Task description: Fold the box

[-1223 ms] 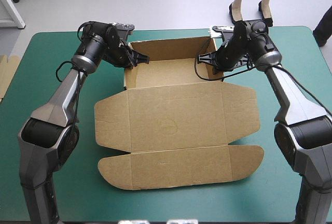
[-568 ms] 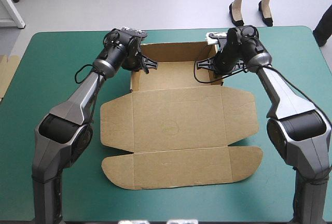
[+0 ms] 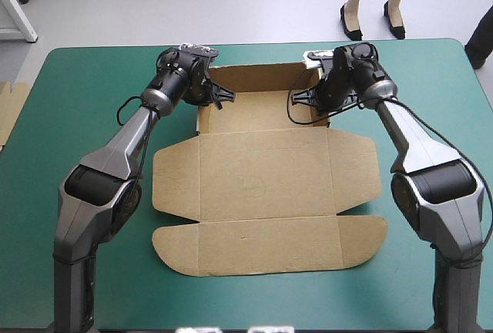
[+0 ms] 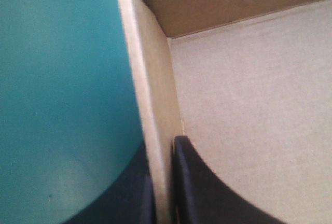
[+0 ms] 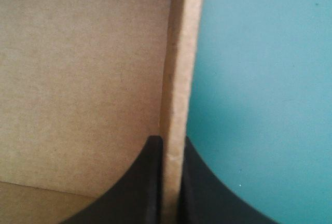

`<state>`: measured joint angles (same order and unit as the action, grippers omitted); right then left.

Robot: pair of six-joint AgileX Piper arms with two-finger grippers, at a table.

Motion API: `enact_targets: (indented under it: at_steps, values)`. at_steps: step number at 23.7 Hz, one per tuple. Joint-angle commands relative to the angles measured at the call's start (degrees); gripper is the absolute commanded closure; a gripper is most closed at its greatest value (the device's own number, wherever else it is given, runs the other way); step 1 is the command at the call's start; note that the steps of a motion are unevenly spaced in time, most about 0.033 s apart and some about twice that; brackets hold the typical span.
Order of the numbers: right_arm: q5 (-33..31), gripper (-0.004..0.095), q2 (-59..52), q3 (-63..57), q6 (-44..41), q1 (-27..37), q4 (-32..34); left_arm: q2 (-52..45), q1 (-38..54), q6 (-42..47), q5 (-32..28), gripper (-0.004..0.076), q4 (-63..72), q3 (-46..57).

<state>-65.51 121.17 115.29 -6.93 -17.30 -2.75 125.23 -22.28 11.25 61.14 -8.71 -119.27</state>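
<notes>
The brown box [image 3: 266, 175] lies on the teal-green cover, its far part standing as a tray with raised walls and its lid flat toward the near edge. My left gripper [image 3: 208, 95] is shut on the box's left side wall [image 4: 153, 125], one black finger [image 4: 199, 187] inside the tray and one outside. At the opposite end my right gripper [image 3: 314, 95] is shut on the box's right side wall [image 5: 177, 89], with a finger [image 5: 142, 187] on the inner face. The far wall [image 3: 258, 75] stands upright between them.
The lid's panels and rounded flaps [image 3: 269, 244] spread flat over the table's middle. Bare teal-green cover [image 3: 85, 109] lies left and right of the box. More brown board [image 3: 8, 113] shows at the table's left edge.
Both grippers have moved down, still shut on the tray's side walls. The box has shifted slightly to the right and the walls stand more upright.
</notes>
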Motion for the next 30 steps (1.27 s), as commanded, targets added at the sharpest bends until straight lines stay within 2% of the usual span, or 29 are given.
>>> enact_targets:
  at_steps: [1,11,13,15,18,19,22,26,30]
  values:
    - [0.6,0.0905,-2.9,1.8,2.6,0.0,-1.2,-2.1,0.2,-2.9,-1.2,0.0734,-2.5,-1.3]
    - [0.4,0.0902,-2.1,2.0,3.4,0.0,-1.9,-1.0,1.1,-4.4,-0.3,0.0734,0.8,-1.3]
    - [0.4,0.0865,-2.1,2.0,3.5,0.1,-1.9,-1.0,1.1,-4.4,0.0,0.0729,0.8,-1.3]
    - [0.4,0.0766,-2.2,2.0,3.5,0.1,-1.9,-1.1,1.1,-5.1,0.4,0.0657,2.0,-1.3]
    - [0.8,0.0629,-3.0,2.1,3.5,0.1,-1.8,-1.1,1.1,-5.5,1.1,0.0491,2.1,-1.3]
    - [0.8,0.0586,-3.1,2.1,3.5,0.1,-1.7,-1.1,1.1,-5.5,1.5,0.0407,2.1,-1.3]
    - [1.1,0.0497,-3.9,2.1,3.5,0.1,-1.4,-1.5,1.1,-5.5,1.6,0.0279,2.1,-1.3]
    - [1.1,0.0452,-5.0,2.1,3.5,0.1,-1.3,-2.7,1.1,-5.5,1.5,0.0269,2.0,-1.4]
    - [1.3,0.045,-6.4,2.1,3.3,0.2,-1.1,-4.9,1.1,-5.5,1.3,0.0269,2.1,-1.6]
